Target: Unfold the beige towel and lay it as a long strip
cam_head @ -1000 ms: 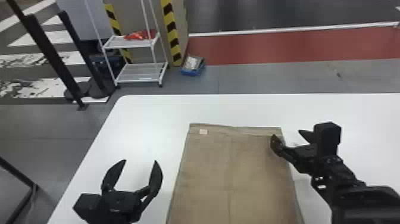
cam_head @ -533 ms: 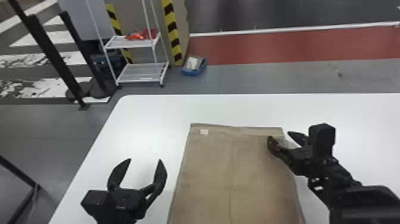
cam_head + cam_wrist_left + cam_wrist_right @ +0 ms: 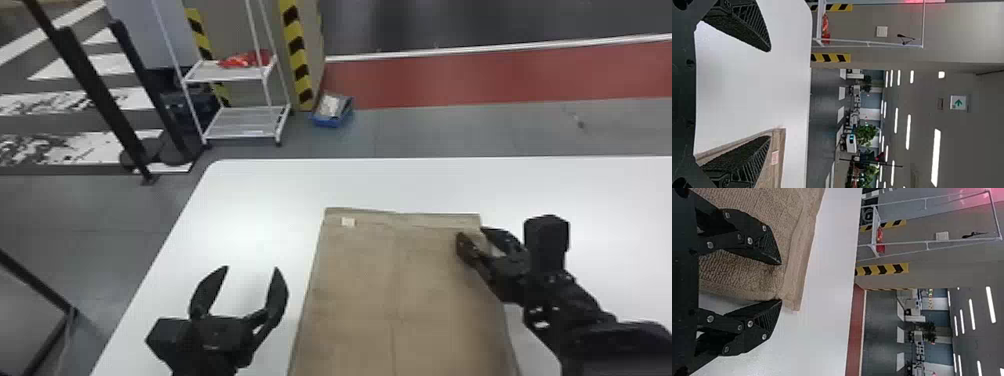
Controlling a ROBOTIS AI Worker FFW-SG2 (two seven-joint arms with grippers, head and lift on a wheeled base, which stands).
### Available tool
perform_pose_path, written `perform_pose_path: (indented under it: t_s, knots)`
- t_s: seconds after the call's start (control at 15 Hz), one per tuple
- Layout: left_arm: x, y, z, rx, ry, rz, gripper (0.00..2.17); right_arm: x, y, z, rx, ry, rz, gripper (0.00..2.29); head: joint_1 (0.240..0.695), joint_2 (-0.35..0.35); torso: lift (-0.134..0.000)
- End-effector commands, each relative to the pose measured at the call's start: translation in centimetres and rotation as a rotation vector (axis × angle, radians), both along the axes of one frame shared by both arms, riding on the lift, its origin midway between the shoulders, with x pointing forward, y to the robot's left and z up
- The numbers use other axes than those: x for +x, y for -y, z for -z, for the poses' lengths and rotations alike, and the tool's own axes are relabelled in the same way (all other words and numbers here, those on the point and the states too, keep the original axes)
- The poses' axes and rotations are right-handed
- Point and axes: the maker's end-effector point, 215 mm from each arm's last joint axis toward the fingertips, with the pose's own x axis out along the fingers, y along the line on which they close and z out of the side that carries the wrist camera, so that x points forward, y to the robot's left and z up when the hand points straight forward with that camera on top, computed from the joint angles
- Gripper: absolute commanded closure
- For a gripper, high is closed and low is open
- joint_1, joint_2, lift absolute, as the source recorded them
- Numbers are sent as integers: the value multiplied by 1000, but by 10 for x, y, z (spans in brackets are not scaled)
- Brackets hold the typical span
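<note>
Beige towel [image 3: 360,290]: flat on table [image 3: 250,200], just right of my left gripper [image 3: 252,268], fingers apart; far right corner between my right gripper's [image 3: 471,232] parted fingers. Change: left nearer towel, right fingers closer together.

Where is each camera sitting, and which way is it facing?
Head view: on the head, facing forward and down at the towel on the table; left hand and right hand show.
Left wrist view: on the left wrist, facing out across the table; own fingers show.
Right wrist view: on the right wrist, facing out past the towel's corner; own fingers show.
Both wrist views share the towel and white rack.
</note>
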Motion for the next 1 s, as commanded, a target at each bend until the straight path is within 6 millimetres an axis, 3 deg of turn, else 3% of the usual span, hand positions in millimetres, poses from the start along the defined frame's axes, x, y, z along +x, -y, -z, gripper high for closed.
perform_pose_path:
  t_s: [0.0,0.33,0.47,0.6,0.73,0.87,0.93]
  knots:
    - [0,2,0,-5,0,-1,83,-1,-1,-3,2,2,0,650,695,195,-111]
    - [-1,2,-1,-4,2,0,83,1,-1,-6,-2,7,-1,829,695,196,-111]
    - [-1,3,-2,-5,3,1,83,0,-3,-7,-1,6,-5,1163,695,196,-111]
    - [-2,3,-2,-2,3,2,83,-5,-9,-15,8,20,-12,1200,695,197,-111]
    - [-1,2,-4,0,6,1,83,-14,-23,-41,28,71,-33,1200,695,200,-111]
    - [-2,-9,-5,7,5,-15,83,-35,-58,-83,64,141,-95,1200,695,219,-111]
    - [-1,-24,-8,10,5,-39,83,-56,-87,-103,91,172,-154,1204,695,233,-111]
